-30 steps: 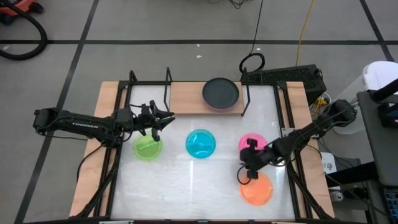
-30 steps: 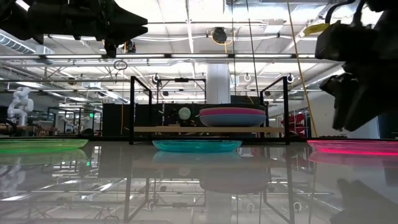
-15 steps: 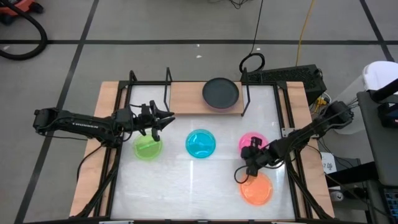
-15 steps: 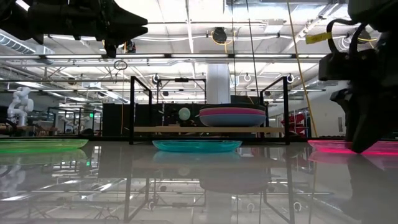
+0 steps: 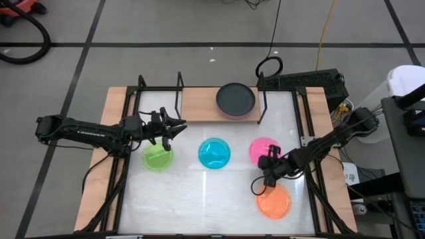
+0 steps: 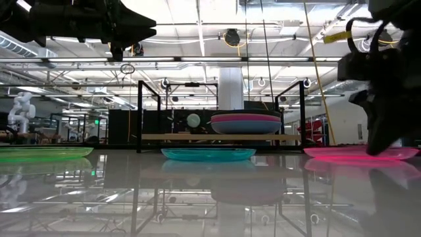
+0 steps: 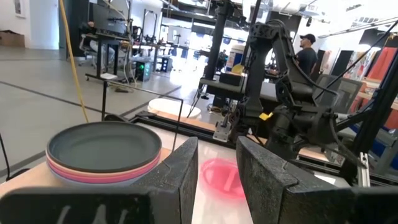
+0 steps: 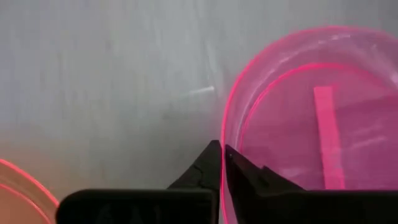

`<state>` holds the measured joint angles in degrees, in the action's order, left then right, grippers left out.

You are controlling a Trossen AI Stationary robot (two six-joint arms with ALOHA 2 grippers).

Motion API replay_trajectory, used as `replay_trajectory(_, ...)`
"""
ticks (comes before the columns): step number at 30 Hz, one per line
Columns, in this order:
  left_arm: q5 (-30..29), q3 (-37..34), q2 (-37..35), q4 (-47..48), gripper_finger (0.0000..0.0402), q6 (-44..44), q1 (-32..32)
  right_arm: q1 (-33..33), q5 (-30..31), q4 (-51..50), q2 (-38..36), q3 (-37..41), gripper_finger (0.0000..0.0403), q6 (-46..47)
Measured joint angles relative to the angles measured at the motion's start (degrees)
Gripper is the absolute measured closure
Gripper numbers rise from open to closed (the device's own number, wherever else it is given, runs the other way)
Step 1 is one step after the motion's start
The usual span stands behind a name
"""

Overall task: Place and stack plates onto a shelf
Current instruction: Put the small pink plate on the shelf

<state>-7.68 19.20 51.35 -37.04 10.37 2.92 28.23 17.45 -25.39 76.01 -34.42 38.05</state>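
The right gripper [image 5: 270,164] sits low in the right half of the high view, its fingers pinched nearly together on the near rim of the pink plate [image 5: 263,150]; in the right wrist view the rim [image 8: 222,134] runs straight between the two dark tips, so it looks held by the edge. The plate lies flat on the table [image 5: 199,199], extending from the fingers toward the top of the frame, and the shelf [image 5: 199,101] is farther up still, at upper centre. There a stack topped by a black plate [image 5: 235,98] fills the shelf's right end, leaving bare board to its left. So the carry likely runs up and slightly left. The orange plate [image 5: 274,202] lies just below the gripper. The left gripper [image 5: 174,129] hovers at centre left, narrowly parted and empty, above the green plate [image 5: 158,158]; the cyan plate [image 5: 214,153] lies at centre.
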Motion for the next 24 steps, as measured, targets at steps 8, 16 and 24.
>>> replay_trajectory(8,0.0,0.0,0.0,-0.1,0.0286,-0.1,0.0,-1.8,9.0,1.3,-1.6,-9.2,0.0403,-13.8)
replay_trajectory(16,-1.4,0.0,0.0,-0.5,0.0286,-0.1,0.0,-10.8,12.7,16.9,-1.6,-17.5,0.0403,-40.6)
replay_trajectory(24,-1.4,0.0,-3.0,-0.7,0.0286,-0.5,0.0,-24.6,2.8,29.8,1.7,-21.7,0.0403,-55.4)
